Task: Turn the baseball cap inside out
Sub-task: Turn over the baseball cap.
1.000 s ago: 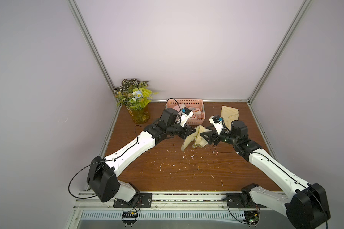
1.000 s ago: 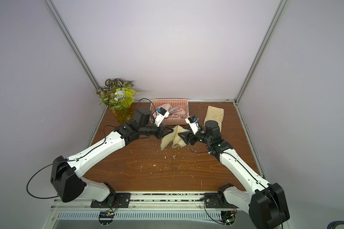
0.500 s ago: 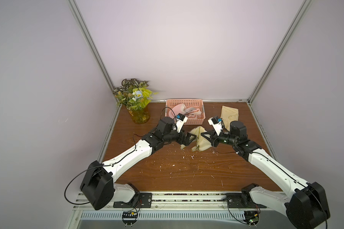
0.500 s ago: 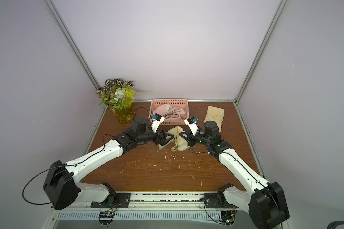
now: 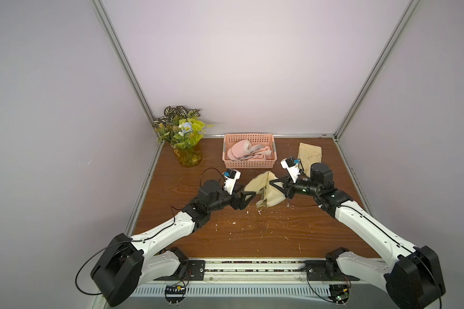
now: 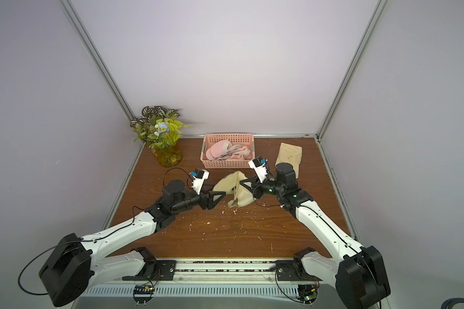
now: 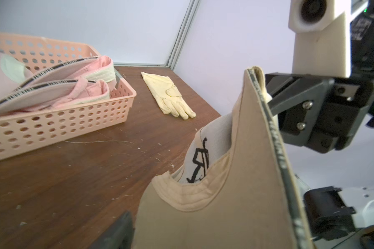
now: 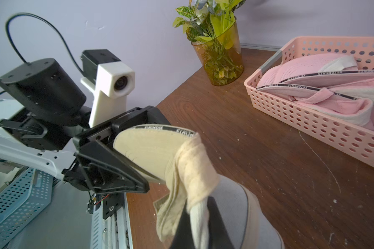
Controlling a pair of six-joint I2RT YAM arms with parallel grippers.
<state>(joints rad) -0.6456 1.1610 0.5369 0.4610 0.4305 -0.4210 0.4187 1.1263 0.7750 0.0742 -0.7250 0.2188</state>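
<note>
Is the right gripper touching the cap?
Touching. The right wrist view shows the right gripper shut on a fold of the cap, with fabric pinched between its fingers.

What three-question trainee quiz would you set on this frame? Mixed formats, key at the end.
1. True or false: the right tool is shut on fabric of the beige cap.
2. What lies in the pink basket? A) gloves B) pink caps C) flowers
3. Name the item lying flat on the table near its far right corner.
Key: 1 true; 2 B, pink caps; 3 a cream glove.
</note>
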